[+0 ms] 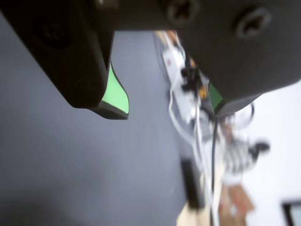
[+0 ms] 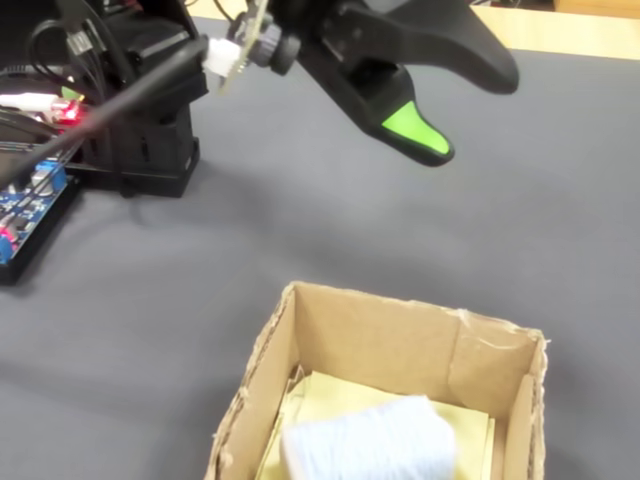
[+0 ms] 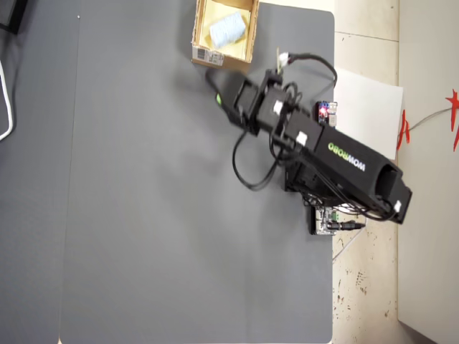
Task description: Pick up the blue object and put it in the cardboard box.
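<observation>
The blue object (image 2: 368,442) lay inside the cardboard box (image 2: 400,335), resting on its pale yellow floor at the near edge of the fixed view; in the overhead view the box (image 3: 199,20) sat at the far edge of the grey mat (image 3: 143,215). The gripper (image 1: 169,106) hung in the air beyond the box, empty, its green-padded jaws spread apart in the wrist view. A blue circuit board (image 2: 22,200) sat at the left beside the arm's base (image 2: 140,120).
</observation>
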You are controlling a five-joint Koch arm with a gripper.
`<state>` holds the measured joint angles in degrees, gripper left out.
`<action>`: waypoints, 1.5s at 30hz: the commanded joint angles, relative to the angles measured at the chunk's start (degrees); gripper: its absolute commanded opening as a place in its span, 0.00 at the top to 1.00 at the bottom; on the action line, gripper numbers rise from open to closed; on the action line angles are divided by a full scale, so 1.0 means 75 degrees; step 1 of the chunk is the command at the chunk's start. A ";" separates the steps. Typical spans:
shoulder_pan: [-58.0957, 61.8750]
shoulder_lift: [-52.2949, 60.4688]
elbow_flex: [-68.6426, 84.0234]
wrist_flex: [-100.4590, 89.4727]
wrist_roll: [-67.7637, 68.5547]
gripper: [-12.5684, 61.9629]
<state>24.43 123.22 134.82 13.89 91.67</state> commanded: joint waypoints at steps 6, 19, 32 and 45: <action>-0.1207 0.0902 0.0527 -0.1219 0.0434 0.38; -0.2766 0.1664 0.2262 -0.1266 0.0387 0.38; -0.2836 0.1664 0.4324 -0.2848 0.0398 0.38; -0.2859 0.1664 0.5730 -0.3234 0.0398 0.38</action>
<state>2.99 130.78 176.13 -6.33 93.16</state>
